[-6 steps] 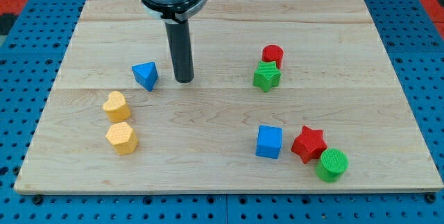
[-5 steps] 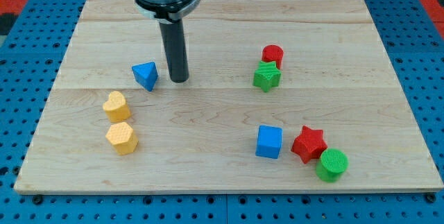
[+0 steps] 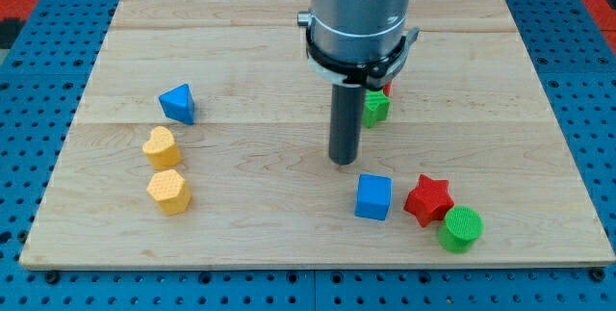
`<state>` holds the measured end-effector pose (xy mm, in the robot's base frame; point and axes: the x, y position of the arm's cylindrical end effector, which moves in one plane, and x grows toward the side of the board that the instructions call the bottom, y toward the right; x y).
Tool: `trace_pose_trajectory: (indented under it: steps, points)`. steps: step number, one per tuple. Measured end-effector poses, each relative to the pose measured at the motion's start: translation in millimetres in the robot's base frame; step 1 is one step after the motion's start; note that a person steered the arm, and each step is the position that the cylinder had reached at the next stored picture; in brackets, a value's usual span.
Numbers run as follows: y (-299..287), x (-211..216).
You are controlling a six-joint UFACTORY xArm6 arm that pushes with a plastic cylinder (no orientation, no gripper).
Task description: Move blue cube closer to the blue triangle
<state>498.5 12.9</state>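
The blue cube (image 3: 372,196) sits on the wooden board (image 3: 289,234) at the lower right. The blue triangle (image 3: 177,103) lies at the left, far from the cube. My tip (image 3: 343,160) rests on the board just above and slightly left of the blue cube, with a small gap between them.
A red star (image 3: 428,199) and a green cylinder (image 3: 460,228) lie right of the cube. A green star (image 3: 376,107) and a red block (image 3: 387,88) are partly hidden behind the rod. A yellow heart (image 3: 161,145) and a yellow hexagon (image 3: 168,191) lie below the triangle.
My tip has moved from beside the blue triangle across to the right and down, near the blue cube. The blue triangle has shifted a little to the left. The cube has not moved.
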Motion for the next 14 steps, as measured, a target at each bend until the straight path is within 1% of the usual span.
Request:
trace_pose_trajectory:
  steps: [1, 2, 3, 4, 5, 6, 8, 9, 10, 11, 12, 13, 14]
  points:
    - [-48.9, 43.2]
    - [-34.0, 105.7]
    - [44.1, 98.5]
    - [99.8, 81.2]
    - [16.8, 37.8]
    - [-54.3, 2.3]
    - [-90.2, 41.7]
    - [-115.0, 21.8]
    - [-114.6, -7.4]
    - [-116.3, -50.5]
    - [-116.3, -79.2]
    - [-86.5, -85.2]
    - [-71.1, -100.7]
